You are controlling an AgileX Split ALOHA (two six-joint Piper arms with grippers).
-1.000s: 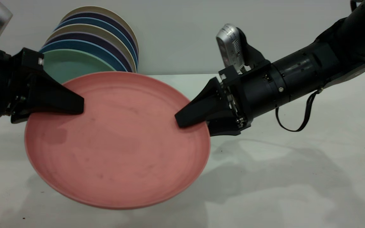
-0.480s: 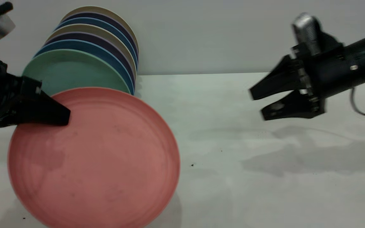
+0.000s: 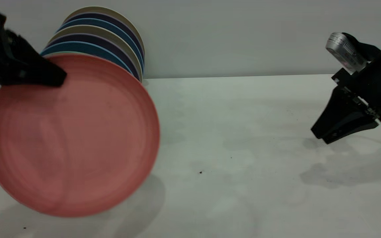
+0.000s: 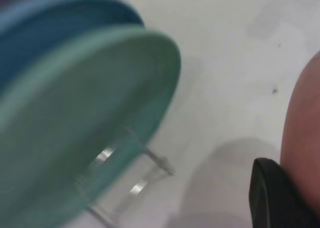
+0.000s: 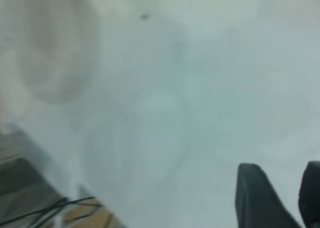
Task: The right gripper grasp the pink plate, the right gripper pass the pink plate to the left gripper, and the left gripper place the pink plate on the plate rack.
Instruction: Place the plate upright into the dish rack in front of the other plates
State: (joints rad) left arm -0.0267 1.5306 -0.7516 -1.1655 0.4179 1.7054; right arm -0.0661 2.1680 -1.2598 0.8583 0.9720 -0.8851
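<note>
The white table [image 3: 243, 132] fills the exterior view, and at its nine o'clock side the pink plate [image 3: 71, 135] hangs tilted up on edge, its face turned toward the camera and its lower rim just above the tabletop with a shadow under it. Behind it, toward eleven o'clock, stands a row of upright plates [image 3: 111, 39] in blue, dark purple and beige, and the pink plate covers their lower part. The left wrist view shows the green plate [image 4: 85, 123] at the front of that row, standing in the plate rack [image 4: 135, 180], whose thin silver wires show beneath its rim; the pink plate's edge [image 4: 302, 133] sits just beside it, apart from the rack. The left gripper [image 3: 50, 77] is at ten o'clock, its jaws closed on the pink plate's upper rim. The right gripper [image 3: 321, 135] is far off at three o'clock, well apart from the plate, pointing down toward the table with nothing in it; its two jaws show only a narrow gap between them.
</note>
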